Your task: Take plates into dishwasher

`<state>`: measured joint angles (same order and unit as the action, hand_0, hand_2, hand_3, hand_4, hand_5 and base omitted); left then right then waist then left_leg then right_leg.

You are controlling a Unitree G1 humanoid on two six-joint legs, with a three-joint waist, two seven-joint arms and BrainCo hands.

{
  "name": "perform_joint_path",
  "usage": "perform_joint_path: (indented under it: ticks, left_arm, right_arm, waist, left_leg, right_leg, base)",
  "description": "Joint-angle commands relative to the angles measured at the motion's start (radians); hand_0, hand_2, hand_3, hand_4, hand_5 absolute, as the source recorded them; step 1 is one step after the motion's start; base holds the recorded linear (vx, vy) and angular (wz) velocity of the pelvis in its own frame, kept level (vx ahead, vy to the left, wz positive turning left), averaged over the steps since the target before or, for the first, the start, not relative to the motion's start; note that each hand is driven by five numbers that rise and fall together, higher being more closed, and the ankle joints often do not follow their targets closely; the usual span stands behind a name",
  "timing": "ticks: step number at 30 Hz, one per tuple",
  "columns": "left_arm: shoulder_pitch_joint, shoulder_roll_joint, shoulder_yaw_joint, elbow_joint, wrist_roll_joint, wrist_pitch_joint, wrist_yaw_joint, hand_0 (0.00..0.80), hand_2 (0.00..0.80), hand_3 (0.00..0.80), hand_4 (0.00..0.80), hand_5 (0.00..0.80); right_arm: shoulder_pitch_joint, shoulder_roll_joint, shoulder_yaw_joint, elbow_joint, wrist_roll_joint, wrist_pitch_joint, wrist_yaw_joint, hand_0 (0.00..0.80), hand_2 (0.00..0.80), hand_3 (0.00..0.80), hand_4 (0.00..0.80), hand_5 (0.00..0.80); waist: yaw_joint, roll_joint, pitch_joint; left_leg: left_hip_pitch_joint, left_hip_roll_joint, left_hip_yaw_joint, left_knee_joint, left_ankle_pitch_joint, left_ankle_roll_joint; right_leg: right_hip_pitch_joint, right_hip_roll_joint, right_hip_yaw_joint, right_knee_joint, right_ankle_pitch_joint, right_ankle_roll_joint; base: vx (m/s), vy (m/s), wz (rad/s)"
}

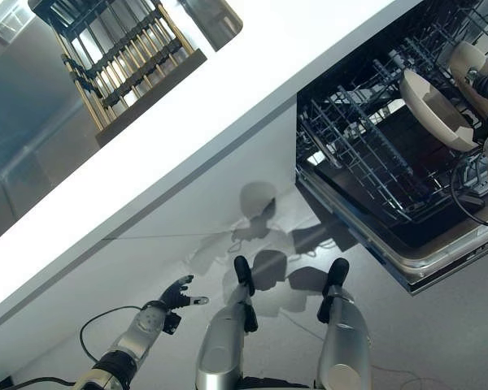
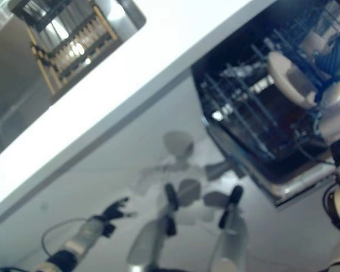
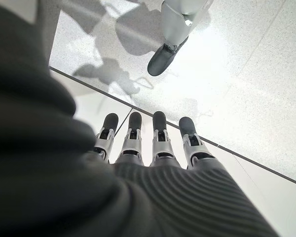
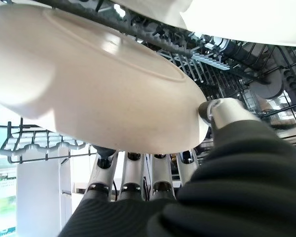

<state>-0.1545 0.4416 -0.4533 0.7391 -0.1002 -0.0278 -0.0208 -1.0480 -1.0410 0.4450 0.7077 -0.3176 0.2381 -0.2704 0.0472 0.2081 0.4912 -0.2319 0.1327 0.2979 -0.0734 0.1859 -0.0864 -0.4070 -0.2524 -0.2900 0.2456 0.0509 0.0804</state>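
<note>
Nearest us, the left hand [image 1: 177, 294] hangs idle over the floor [image 1: 439, 325], fingers straight and released, clear of the work. Farther right, we hold a plate [image 1: 429, 104] in the right hand [image 4: 227, 116], thumb on its rim and fingers beneath, edge-on so it can enter the tines of the dishwasher rack [image 1: 366, 154]. Far left, a drying rack [image 1: 122, 57] lies over the sink.

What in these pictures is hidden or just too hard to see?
- Right hand: in its wrist view, the round cream plate covers its fingertips.
- Second cream plate: right wrist view, cut off by the edge.
- Black wire dishwasher rack: its far end runs out of view.
</note>
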Motion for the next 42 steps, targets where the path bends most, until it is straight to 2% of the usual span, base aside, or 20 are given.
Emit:
perform_joint_path:
  ticks: [1, 16, 25, 26, 27, 28, 29, 33, 42]
  left_arm:
    - [0.008, 0.025, -0.041, 0.003, 0.014, -0.004, -0.006, 0.000, 0.000, 0.000, 0.000, 0.000]
    - [-0.010, 0.021, -0.036, 0.022, 0.020, -0.013, 0.000, 0.000, 0.000, 0.000, 0.000, 0.000]
    - [-0.010, 0.020, -0.035, 0.027, 0.015, -0.016, 0.013, 0.000, 0.000, 0.000, 0.000, 0.000]
    - [-0.010, 0.021, -0.034, 0.028, 0.017, -0.017, 0.012, 0.000, 0.000, 0.000, 0.000, 0.000]
    - [-0.010, 0.023, -0.032, 0.026, 0.019, -0.018, 0.011, 0.000, 0.000, 0.000, 0.000, 0.000]
    - [-0.010, 0.023, -0.031, 0.026, 0.021, -0.018, 0.009, 0.000, 0.000, 0.000, 0.000, 0.000]
    - [-0.011, 0.023, -0.031, 0.027, 0.023, -0.018, 0.008, 0.000, 0.000, 0.000, 0.000, 0.000]
    - [-0.015, 0.024, -0.034, 0.023, 0.021, -0.012, 0.006, 0.000, 0.000, 0.000, 0.000, 0.000]
    - [-0.009, 0.026, -0.029, 0.020, 0.013, -0.010, 0.009, 0.000, 0.000, 0.000, 0.000, 0.000]
  right_arm:
    - [-0.052, -0.107, 0.017, 0.021, 0.027, 0.014, 0.023, 0.800, 0.800, 0.800, 0.800, 0.800]
    - [-0.025, -0.082, 0.009, 0.021, 0.019, 0.021, 0.057, 0.800, 0.800, 0.800, 0.800, 0.800]
    - [-0.036, -0.067, 0.021, 0.063, 0.025, 0.038, 0.045, 0.800, 0.800, 0.800, 0.800, 0.800]
    - [-0.036, -0.066, 0.022, 0.064, 0.028, 0.041, 0.046, 0.747, 0.747, 0.747, 0.747, 0.747]
    - [-0.034, -0.066, 0.022, 0.062, 0.031, 0.044, 0.043, 0.458, 0.458, 0.458, 0.458, 0.458]
    - [-0.034, -0.066, 0.021, 0.061, 0.034, 0.045, 0.042, 0.053, 0.053, 0.053, 0.053, 0.053]
    - [-0.033, -0.066, 0.019, 0.060, 0.036, 0.045, 0.042, 0.000, 0.000, 0.000, 0.000, 0.000]
    - [-0.027, -0.066, 0.014, 0.057, 0.032, 0.044, 0.036, 0.000, 0.000, 0.000, 0.000, 0.000]
    - [-0.032, -0.066, 0.013, 0.064, 0.024, 0.046, 0.013, 0.000, 0.000, 0.000, 0.000, 0.000]
  waist:
    - [-0.007, -0.006, 0.029]
    - [-0.006, -0.016, 0.029]
    - [0.007, -0.029, 0.029]
    - [0.009, -0.030, 0.029]
    - [0.009, -0.030, 0.029]
    - [0.010, -0.031, 0.029]
    - [0.009, -0.031, 0.029]
    - [0.007, -0.031, 0.029]
    - [0.012, -0.042, 0.029]
  left_leg:
    - [-0.056, 0.071, -0.060, 0.022, 0.026, -0.061]
    - [-0.044, 0.069, -0.055, 0.022, 0.023, -0.057]
    - [-0.051, 0.072, -0.047, 0.013, 0.026, -0.058]
    - [-0.052, 0.073, -0.047, 0.013, 0.027, -0.058]
    - [-0.053, 0.073, -0.048, 0.014, 0.027, -0.057]
    - [-0.054, 0.073, -0.050, 0.014, 0.027, -0.057]
    - [-0.054, 0.073, -0.051, 0.015, 0.027, -0.057]
    - [-0.052, 0.073, -0.055, 0.020, 0.024, -0.057]
    - [-0.043, 0.076, -0.043, 0.012, 0.026, -0.058]
  right_leg:
    - [-0.033, -0.034, 0.013, 0.185, -0.159, 0.004]
    - [-0.010, -0.031, 0.010, 0.173, -0.152, 0.009]
    - [-0.002, -0.039, -0.012, 0.127, -0.120, 0.021]
    - [-0.002, -0.039, -0.012, 0.128, -0.120, 0.021]
    - [-0.003, -0.037, -0.012, 0.130, -0.122, 0.020]
    - [-0.003, -0.035, -0.011, 0.132, -0.124, 0.019]
    - [-0.002, -0.034, -0.010, 0.135, -0.127, 0.019]
    - [0.000, -0.031, -0.006, 0.149, -0.137, 0.016]
    - [0.019, -0.035, -0.025, 0.108, -0.112, 0.024]
  base:
    - [0.000, 0.000, 0.00]
    - [-0.001, 0.002, 0.00]
    - [0.000, 0.000, 0.00]
    - [0.000, 0.000, 0.00]
    - [0.000, 0.000, 0.00]
    - [0.000, 0.000, 0.00]
    - [0.000, 0.000, 0.00]
    - [0.000, 0.000, 0.00]
    - [0.000, 0.004, -0.01]
